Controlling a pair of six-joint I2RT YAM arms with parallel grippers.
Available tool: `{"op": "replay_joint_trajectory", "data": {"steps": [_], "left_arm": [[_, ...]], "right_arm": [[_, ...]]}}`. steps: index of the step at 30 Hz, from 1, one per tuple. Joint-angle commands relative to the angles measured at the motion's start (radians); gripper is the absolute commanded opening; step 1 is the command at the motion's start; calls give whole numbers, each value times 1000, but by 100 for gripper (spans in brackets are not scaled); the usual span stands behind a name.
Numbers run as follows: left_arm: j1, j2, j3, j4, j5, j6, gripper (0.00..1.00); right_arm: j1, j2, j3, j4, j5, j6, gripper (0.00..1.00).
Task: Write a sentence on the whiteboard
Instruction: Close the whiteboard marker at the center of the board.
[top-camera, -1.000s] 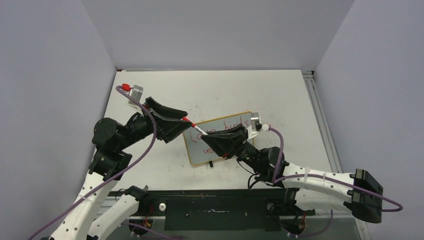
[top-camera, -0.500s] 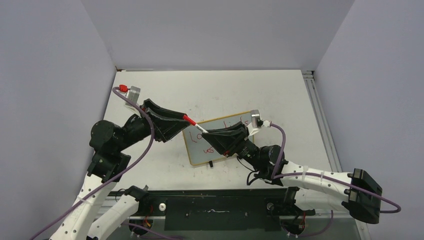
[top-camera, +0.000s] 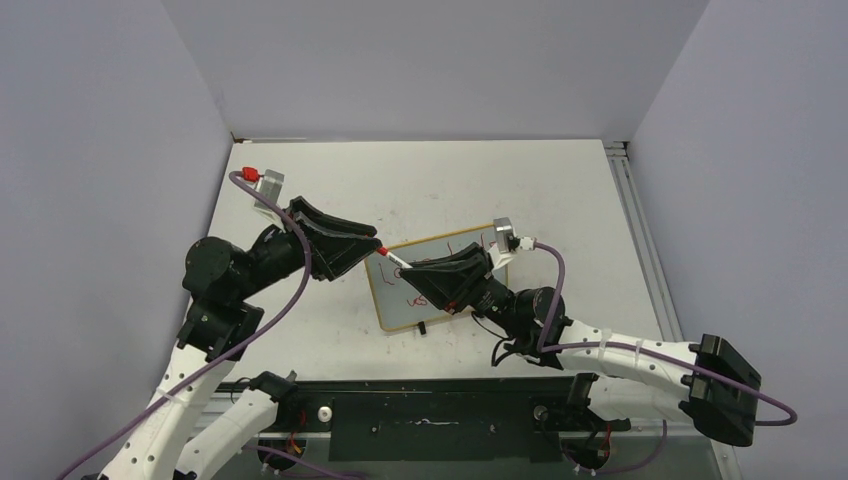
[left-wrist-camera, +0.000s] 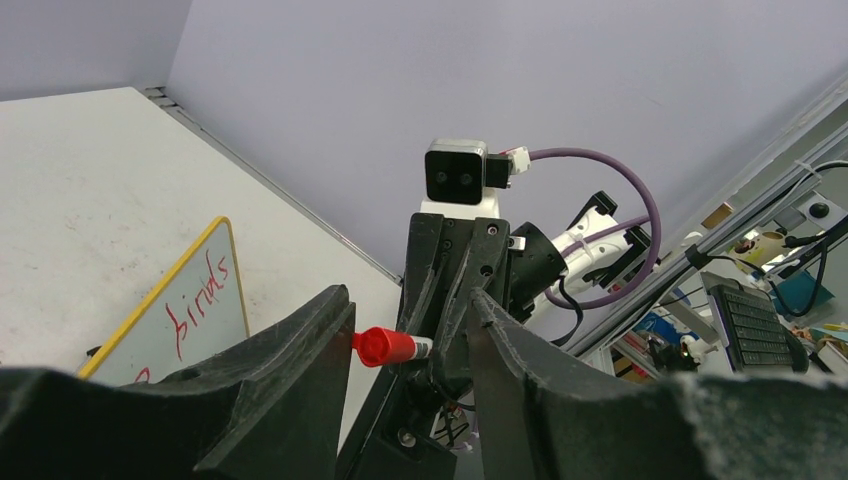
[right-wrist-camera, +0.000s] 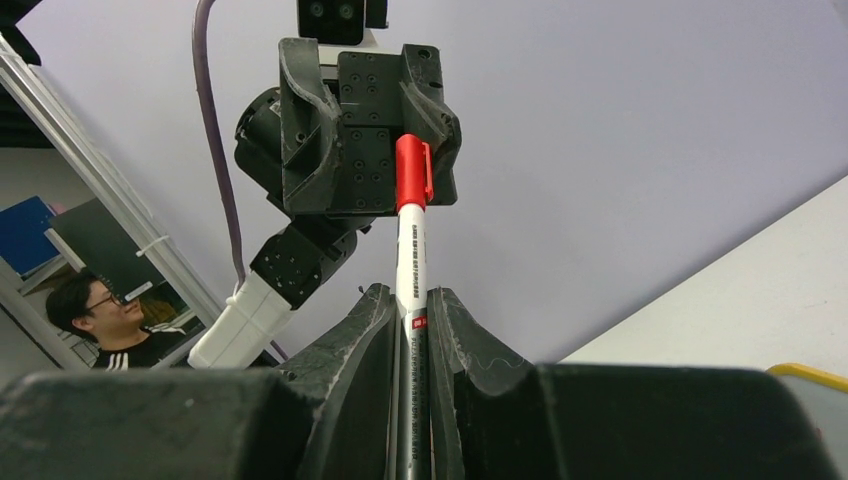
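The right gripper (right-wrist-camera: 408, 335) pinches the thin white marker (right-wrist-camera: 409, 262) with a red cap (right-wrist-camera: 413, 172). The left gripper (left-wrist-camera: 410, 305) is part open round that cap, so it should close straight. The small wood-framed whiteboard (top-camera: 390, 305) sits under them.

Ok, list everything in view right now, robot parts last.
small white board with thin tan wooden frame: one, white, on the table, right of centre
red handwritten marker words: two lines, red, on the board, partly hidden; "birds" readable
marker pen with white barrel and red cap: one, above the board's left end
table: one, off-white
left gripper: one, black, fingers apart around the cap
right gripper: one, black, clamped on the barrel
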Motion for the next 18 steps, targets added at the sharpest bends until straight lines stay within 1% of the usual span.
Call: {"op": "replay_joint_trajectory", "data": {"steps": [1,5,9,14,18], "left_arm": [[-3,-2,15,65,5,-8,43],[-3,-2,12,64,6,-7,43],[-4,-5,6,64,4,-9,34],[-3,-11,-4,58,3,-14,30],[-3,-15,-9,54,2,-16,23]], "right_arm": [[-10,16,43,66,-38,26,5],[-14,24,44,85,-45,37,5],[-16,31,46,92,-46,39,5],[-16,35,48,93,-45,38,5],[-16,40,49,94,-45,34,5]]}}
